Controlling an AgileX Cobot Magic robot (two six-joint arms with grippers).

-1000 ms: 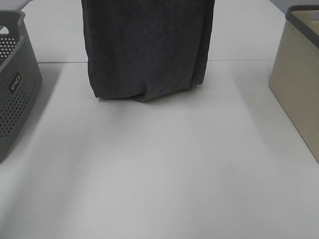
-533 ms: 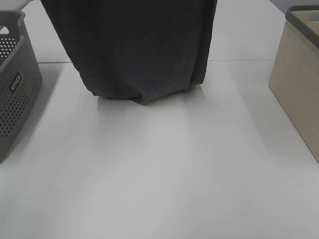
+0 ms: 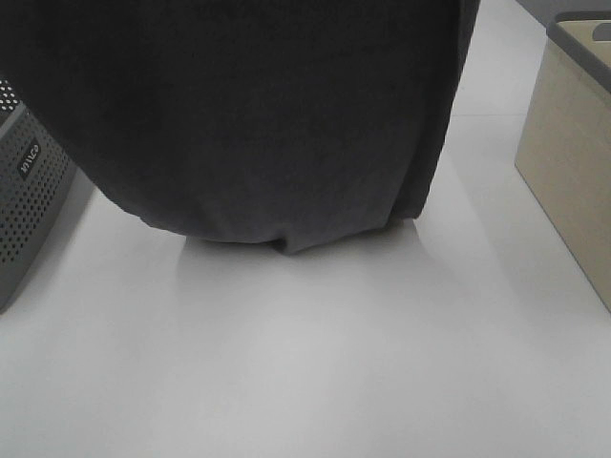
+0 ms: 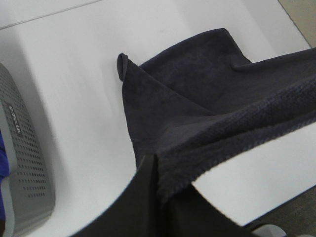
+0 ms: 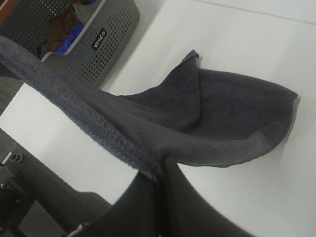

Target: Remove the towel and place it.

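The dark charcoal towel hangs like a curtain across the upper part of the exterior high view. Its lower fold rests on the white table. Both arms are hidden behind the cloth there. In the left wrist view my left gripper is shut on the towel's upper edge, and the rest of the cloth drapes down onto the table. The right wrist view shows my right gripper shut on the same stretched edge, with the towel sagging below it.
A grey perforated basket stands at the table's left edge and holds coloured items. A beige bin with a dark rim stands at the right edge. Bare white table lies in front of the towel.
The towel has come toward the camera and spread wider, now covering most of the upper view and part of the grey basket. Its lower fold has slid nearer on the table.
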